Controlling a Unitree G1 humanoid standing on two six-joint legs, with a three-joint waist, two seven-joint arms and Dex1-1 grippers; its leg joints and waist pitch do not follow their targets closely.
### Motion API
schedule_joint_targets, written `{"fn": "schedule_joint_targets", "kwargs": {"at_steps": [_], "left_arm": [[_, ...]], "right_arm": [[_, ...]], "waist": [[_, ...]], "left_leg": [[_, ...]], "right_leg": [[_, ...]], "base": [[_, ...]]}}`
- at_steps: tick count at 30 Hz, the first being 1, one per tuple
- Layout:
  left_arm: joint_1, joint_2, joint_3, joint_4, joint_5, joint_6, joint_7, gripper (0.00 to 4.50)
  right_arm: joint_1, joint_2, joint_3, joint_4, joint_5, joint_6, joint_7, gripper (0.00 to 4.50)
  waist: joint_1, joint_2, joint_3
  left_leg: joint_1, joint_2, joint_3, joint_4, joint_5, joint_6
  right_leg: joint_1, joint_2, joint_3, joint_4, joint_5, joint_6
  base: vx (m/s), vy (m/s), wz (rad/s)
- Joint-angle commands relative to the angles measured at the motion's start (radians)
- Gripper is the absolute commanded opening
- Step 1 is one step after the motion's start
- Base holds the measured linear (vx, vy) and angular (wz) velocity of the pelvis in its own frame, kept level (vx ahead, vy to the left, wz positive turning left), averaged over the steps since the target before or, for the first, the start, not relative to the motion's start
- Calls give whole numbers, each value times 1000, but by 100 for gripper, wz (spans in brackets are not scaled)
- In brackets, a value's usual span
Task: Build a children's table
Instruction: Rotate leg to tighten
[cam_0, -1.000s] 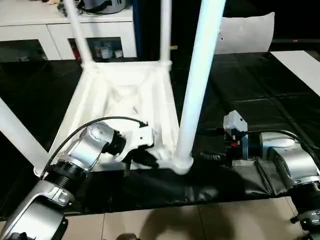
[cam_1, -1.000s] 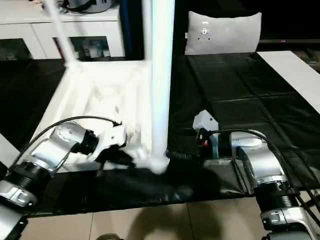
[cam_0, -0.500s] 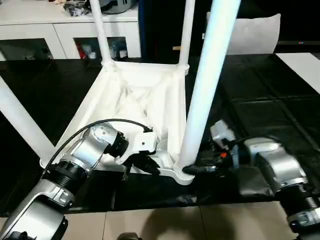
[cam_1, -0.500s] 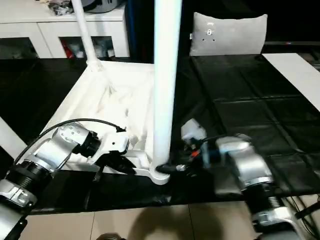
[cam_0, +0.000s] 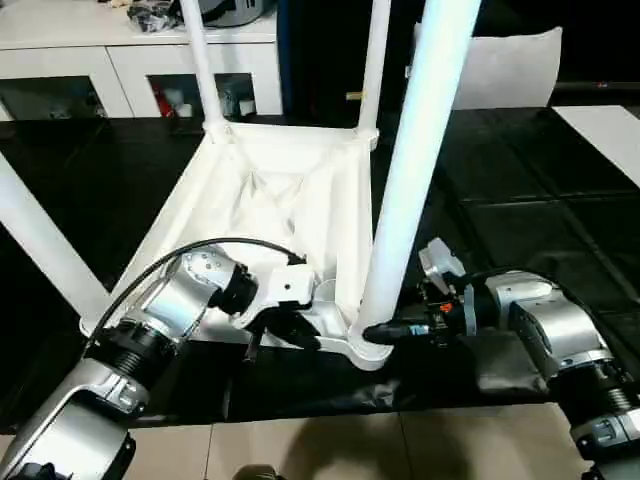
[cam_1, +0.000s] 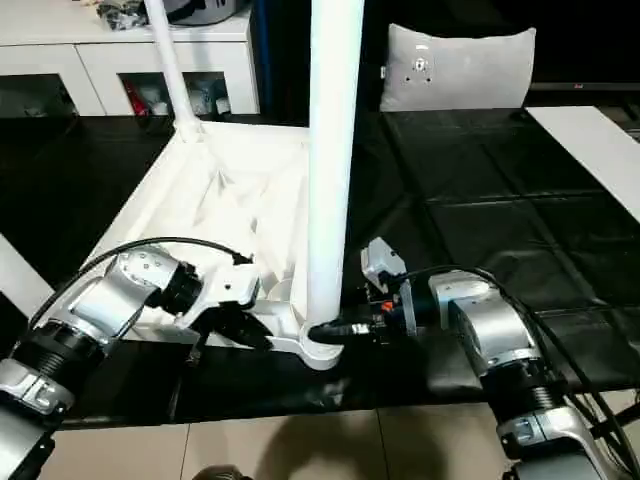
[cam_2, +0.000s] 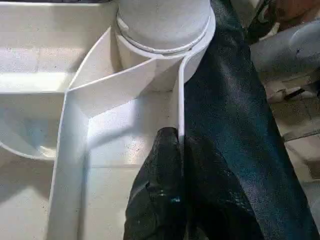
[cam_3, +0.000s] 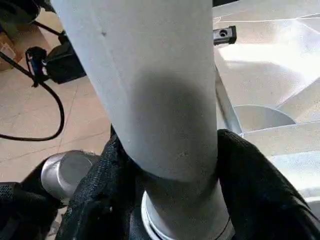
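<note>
Tabletop (cam_0: 270, 215) turned ribs-up on the black-covered surface (cam_0: 540, 200), so the corner sockets face upward to take legs; sits toward the left half, near edge close to the surface's near lip. Far pair of legs (cam_0: 197, 62) already standing in the far sockets, another slanting off at the left. Nearest leg (cam_0: 405, 195) standing upright in the near right socket, probably being pressed or steadied home. Cushion (cam_1: 455, 68) propped at the far side, well apart from the work. Left claw (cam_2: 177, 145) clenched on the thin near rim wall just left of that socket, likely to stop the top sliding. Right claw (cam_3: 165, 165) reaching in from the right with fingers either side of the leg's base, pads against it as seen from the wrist, so grasping the leg low down. Open black cloth to the right gives free room; little margin at the near lip, bare floor below.
</note>
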Motion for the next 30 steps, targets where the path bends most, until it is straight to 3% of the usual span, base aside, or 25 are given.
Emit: {"fn": "schedule_joint_targets", "kwargs": {"at_steps": [1,2,3,4,5,6,9,10,12,14,16,17,18,21,22,25,30], "left_arm": [[-10,-44,15,-27,-12,54,69,0],[-14,-85,47,-23,-12,117,163,0],[-14,-85,47,-23,-12,117,163,0],[-17,-103,59,-21,-12,139,199,0],[-19,-118,67,-20,-12,157,224,0],[-24,-143,80,-16,-11,180,270,0],[-48,-211,113,16,-6,209,390,0],[-71,-259,142,53,-5,215,482,0],[-89,-309,168,72,2,222,576,0],[-91,-328,177,71,5,228,608,0],[-88,-357,178,60,21,230,655,0],[-88,-358,178,59,21,230,657,0],[-83,-368,175,55,29,231,668,0],[-77,-367,170,56,31,229,662,0],[-75,-362,168,55,31,228,658,0],[-70,-347,165,52,29,221,645,0],[-49,-300,147,37,22,187,557,0]], "right_arm": [[26,30,6,-79,36,50,-50,205],[37,77,0,-116,1,78,-182,203],[37,77,0,-116,1,78,-182,202],[34,107,-11,-118,-11,91,-249,201],[29,134,-25,-116,-11,112,-301,200],[20,173,-40,-110,-23,126,-380,199],[-8,257,-79,-68,-60,141,-564,198],[-32,310,-112,-26,-91,136,-700,198],[-48,351,-137,5,-139,109,-849,198],[-50,366,-146,11,-151,98,-893,198],[-48,388,-159,14,-161,71,-940,198],[-47,389,-159,14,-162,69,-942,232],[-45,401,-169,9,-166,49,-954,251],[-38,408,-182,-9,-162,29,-953,267],[-34,403,-182,-14,-161,27,-950,286],[-20,386,-189,-27,-145,9,-931,310],[6,319,-191,-52,-125,2,-833,351]], "waist": [[-14,-12,-66],[-17,-11,-64],[-18,-12,-64],[-24,-15,-59],[-31,-16,-58],[-43,-17,-56],[-75,-15,-52],[-89,-15,-60],[-112,-5,-65],[-119,-8,-68],[-121,-11,-70],[-121,-13,-71],[-119,-11,-80],[-113,-11,-86],[-108,-10,-86],[-99,-11,-85],[-85,-5,-82]], "left_leg": [[4,66,-22,-72,-39,64],[2,66,-24,-73,-40,58],[3,66,-24,-74,-42,49],[2,54,-22,-74,-75,36],[9,43,-16,-72,-94,25],[3,36,-17,-71,-107,25],[1,39,-21,-68,-126,17],[-2,38,-24,-63,-144,13],[-6,55,-34,-69,-146,28],[-5,57,-35,-71,-131,32],[-6,47,-30,-71,-86,42],[-8,46,-29,-70,-68,49],[-18,51,-33,-68,2,75],[-17,61,-36,-61,102,115],[-17,59,-33,-57,131,137],[-17,55,-27,-56,122,148],[-17,51,-24,-57,77,137]], "right_leg": [[64,-91,90,-83,-346,36],[66,-92,88,-83,-348,35],[65,-93,88,-85,-354,38],[67,-93,78,-97,-418,59],[62,-89,75,-110,-467,83],[67,-88,65,-116,-500,103],[62,-79,51,-131,-517,130],[72,-80,40,-131,-520,143],[80,-87,42,-130,-462,133],[76,-94,52,-123,-414,113],[75,-97,64,-110,-359,73],[75,-96,66,-106,-340,62],[82,-97,72,-84,-254,35],[78,-101,82,-53,-102,-22],[77,-103,86,-44,-47,-55],[77,-104,89,-43,-52,-64],[76,-96,88,-53,-135,-23]], "base": [[0,0,0],[0,0,0],[0,0,0],[0,0,0],[0,0,0],[0,0,0],[0,0,0],[0,0,0],[0,0,0],[0,0,0],[0,0,0],[0,0,0],[0,0,0],[0,0,0],[0,0,0],[0,0,0],[0,0,0]]}}
